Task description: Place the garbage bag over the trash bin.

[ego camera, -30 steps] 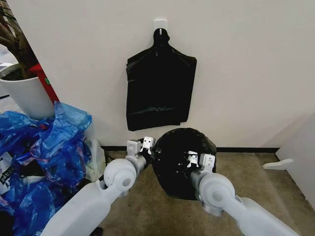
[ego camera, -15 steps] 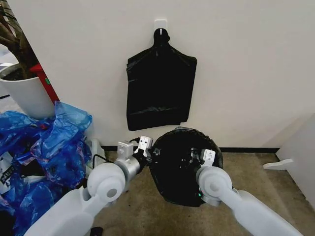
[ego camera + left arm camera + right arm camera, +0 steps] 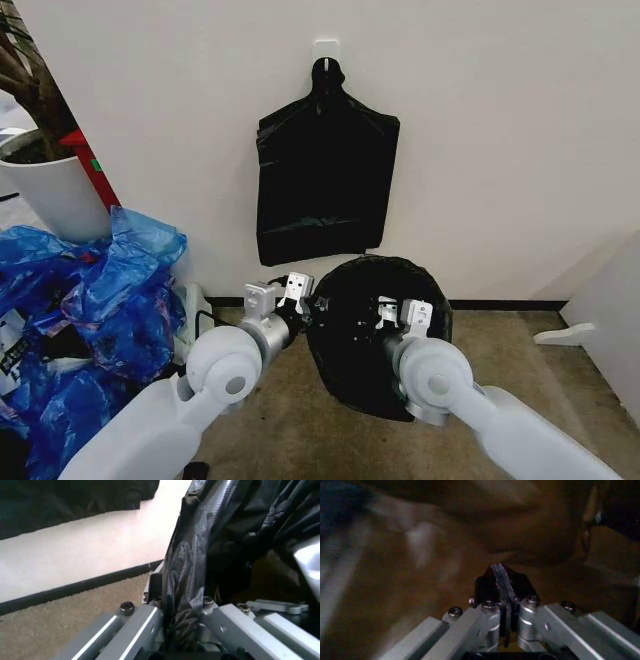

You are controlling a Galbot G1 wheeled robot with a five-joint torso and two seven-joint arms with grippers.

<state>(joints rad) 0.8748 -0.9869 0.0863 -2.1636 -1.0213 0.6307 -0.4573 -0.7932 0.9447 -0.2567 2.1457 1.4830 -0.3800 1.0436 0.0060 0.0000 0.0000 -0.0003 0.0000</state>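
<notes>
Since a second ago both arms have shifted a little: the left gripper [image 3: 294, 300] has moved slightly outward and up, the right gripper [image 3: 398, 317] has moved up and slightly inward, and the garbage bag [image 3: 365, 335] between them looks rounder and wider. Its black film hides whatever lies beneath, so the trash bin cannot be made out, and the bag's lower edge is cut off by the right arm's elbow joint. From the left wrist, the left gripper [image 3: 182, 620] is pinched shut on a gathered fold of the garbage bag [image 3: 200, 555], which rises from between its fingers [image 3: 147, 622]. From the right wrist, the right gripper [image 3: 501, 579] is closed on a thin edge of film; the surroundings there are dark and blurred, hard to read. Both arms reach forward and low over the carpet toward the wall, forearms angled inward, holding the bag at its left and right sides. A flat black bundle [image 3: 322, 180] hangs on the wall above; blue plastic bags [image 3: 95, 310] lie at the left
</notes>
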